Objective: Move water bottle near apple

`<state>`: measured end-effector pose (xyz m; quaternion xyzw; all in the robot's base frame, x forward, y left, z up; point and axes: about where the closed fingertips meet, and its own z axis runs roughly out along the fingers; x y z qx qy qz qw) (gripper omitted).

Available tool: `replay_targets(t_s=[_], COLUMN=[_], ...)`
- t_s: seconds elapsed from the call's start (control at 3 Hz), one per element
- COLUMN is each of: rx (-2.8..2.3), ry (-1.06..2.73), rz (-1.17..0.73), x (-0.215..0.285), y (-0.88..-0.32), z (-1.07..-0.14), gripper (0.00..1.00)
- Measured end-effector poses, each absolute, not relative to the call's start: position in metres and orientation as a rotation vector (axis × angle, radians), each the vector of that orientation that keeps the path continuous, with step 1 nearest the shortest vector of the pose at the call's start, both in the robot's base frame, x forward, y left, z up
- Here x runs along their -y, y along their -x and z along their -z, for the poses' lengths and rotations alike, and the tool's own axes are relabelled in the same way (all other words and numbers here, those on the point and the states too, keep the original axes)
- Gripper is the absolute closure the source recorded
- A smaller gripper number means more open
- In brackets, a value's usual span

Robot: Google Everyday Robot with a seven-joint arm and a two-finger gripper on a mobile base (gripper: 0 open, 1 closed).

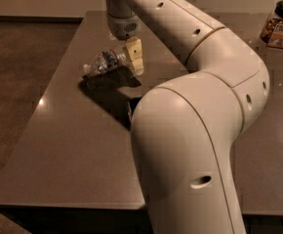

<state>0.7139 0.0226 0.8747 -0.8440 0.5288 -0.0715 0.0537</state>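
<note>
Tool (131,58) at water bottle (104,62), lidded jar (281,24) far right

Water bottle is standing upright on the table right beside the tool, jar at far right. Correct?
Not quite. The water bottle lies on its side, cap end to the left, not upright; the camera view shows it. The rest holds: it is on the table, right beside the tool, and the jar sits at far right.
</note>
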Motion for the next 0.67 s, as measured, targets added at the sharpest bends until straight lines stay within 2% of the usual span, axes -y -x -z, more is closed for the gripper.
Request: replay_targets(t_s=[0.33, 0.67], rx=[-1.586, -1.592], ry=[2.588, 2.586], rz=[0.187, 0.161], x=[-0.0301, -0.0359], y=[-0.7142, -0.7156], z=[-0.8692, -0.8675], gripper=[0.18, 0.49])
